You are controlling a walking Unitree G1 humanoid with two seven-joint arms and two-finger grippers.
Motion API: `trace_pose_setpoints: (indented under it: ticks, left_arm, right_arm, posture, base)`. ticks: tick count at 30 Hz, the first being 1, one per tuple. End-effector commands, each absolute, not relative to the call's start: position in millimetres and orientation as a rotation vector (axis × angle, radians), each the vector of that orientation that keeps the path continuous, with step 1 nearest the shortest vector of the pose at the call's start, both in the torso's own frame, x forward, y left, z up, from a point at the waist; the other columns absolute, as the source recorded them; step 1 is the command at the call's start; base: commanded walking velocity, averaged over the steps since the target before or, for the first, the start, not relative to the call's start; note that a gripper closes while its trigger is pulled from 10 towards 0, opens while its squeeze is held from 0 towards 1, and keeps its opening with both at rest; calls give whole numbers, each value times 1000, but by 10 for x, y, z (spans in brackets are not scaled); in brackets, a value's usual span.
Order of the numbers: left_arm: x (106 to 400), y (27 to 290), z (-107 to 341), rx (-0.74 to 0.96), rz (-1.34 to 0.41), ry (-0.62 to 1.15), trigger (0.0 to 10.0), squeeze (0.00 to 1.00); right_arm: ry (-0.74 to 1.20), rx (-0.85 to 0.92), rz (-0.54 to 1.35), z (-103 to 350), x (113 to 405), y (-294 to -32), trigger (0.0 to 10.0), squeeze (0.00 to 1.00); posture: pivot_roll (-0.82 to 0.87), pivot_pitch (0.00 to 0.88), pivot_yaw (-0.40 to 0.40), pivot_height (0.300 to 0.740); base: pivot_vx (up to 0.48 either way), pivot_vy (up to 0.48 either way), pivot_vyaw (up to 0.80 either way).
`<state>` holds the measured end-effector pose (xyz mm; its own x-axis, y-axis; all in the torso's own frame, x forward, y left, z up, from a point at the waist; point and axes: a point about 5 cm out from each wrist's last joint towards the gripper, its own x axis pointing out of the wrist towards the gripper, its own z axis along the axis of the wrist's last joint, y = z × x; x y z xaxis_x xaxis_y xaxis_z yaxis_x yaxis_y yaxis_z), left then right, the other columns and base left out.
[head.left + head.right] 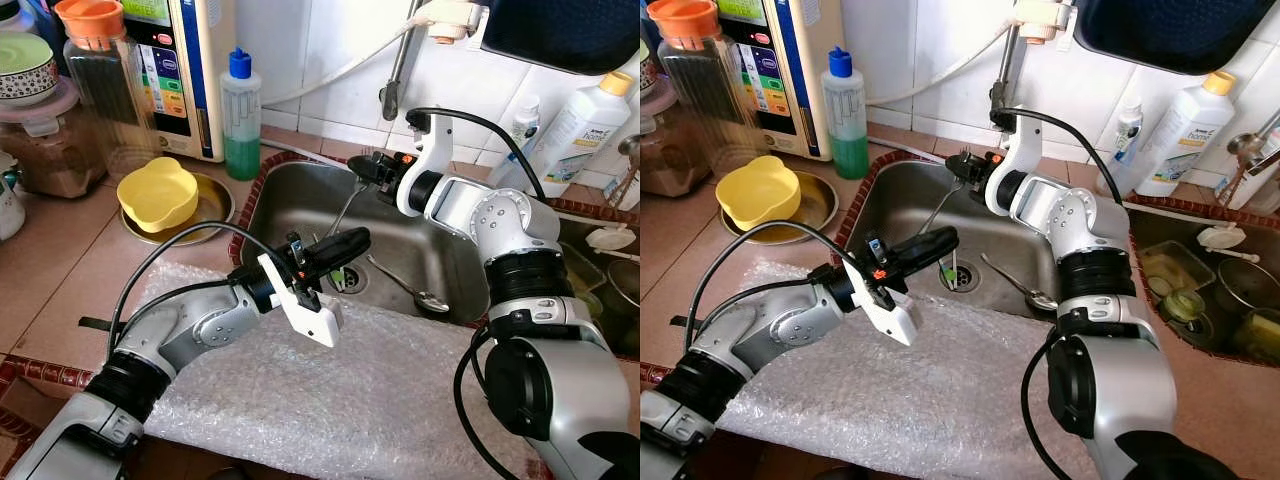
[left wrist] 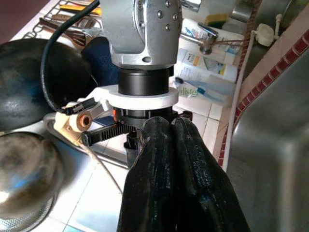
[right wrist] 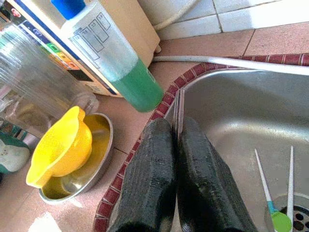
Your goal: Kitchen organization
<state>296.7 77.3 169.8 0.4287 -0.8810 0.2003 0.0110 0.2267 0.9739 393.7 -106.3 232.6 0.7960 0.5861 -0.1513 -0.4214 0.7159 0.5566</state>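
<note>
1. Right hand [image 1: 362, 166] is over the middle of the sink's back edge, fingers clamped on the handle of a thin metal utensil, likely a fork [image 1: 345, 212]. The right wrist view shows a slim steel stem pinched between the two black pads.
2. The fork hangs at a slant, lower end down in the basin. Looks like it is being lifted out of the sink for sorting; that's a judgement.
3. Left hand [image 1: 335, 245] hovers at the sink's near edge above the drain [image 1: 345, 278], fingers pressed together, gripping nothing. Probably waiting, or in place to take the fork.
4. A steel spoon [image 1: 410, 287] lies flat on the sink floor near the drain, not yet picked. Thin white sticks with a green tip lie by the drain, too small to name.
5. Bubble wrap [image 1: 330, 400] covers the tabletop's near edge in front of the sink: soft, dimpled, translucent. Likely a padded landing spot for washed items.
6. On the tabletop left of the sink, a glossy yellow plastic bowl [image 1: 158, 193] sits in a shallow steel dish [image 1: 215, 205]. A clear bottle of green liquid [image 1: 240, 118] with a blue cap stands against the tiled back wall.
</note>
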Motion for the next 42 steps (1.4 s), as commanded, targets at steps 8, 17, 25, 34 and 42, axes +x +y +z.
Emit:
trace_pose_setpoints:
  ticks: [8,17,25,34,42]
  left_arm:
    - [3006,772,1880,1121,-714,-1006,10000,1000]
    - [3022,793,2037,1042,-644,-1037,10000,1000]
    - [3050,728,2165,757,-533,-892,10000,1000]
    - [3108,911,1893,477,-390,-560,10000,1000]
    - [3016,989,1801,406,-407,-428,10000,1000]
  right_arm:
    - [301,516,444,2313,4017,-1202,0,0]
    - [192,522,266,2360,4120,-1331,0,0]
    - [74,467,80,2357,4197,-1464,0,0]
    - [-6,64,153,2141,4156,-1432,0,0]
    - [15,-142,277,1841,4075,-1375,0,0]
  posture:
    - [64,54,-120,740]
    - [75,54,-106,740]
    - [97,53,-94,740]
    - [129,58,-72,740]
    - [151,63,-49,740]
  base:
    - [0,0,0]
    - [0,0,0]
    - [0,0,0]
    - [0,0,0]
    - [0,0,0]
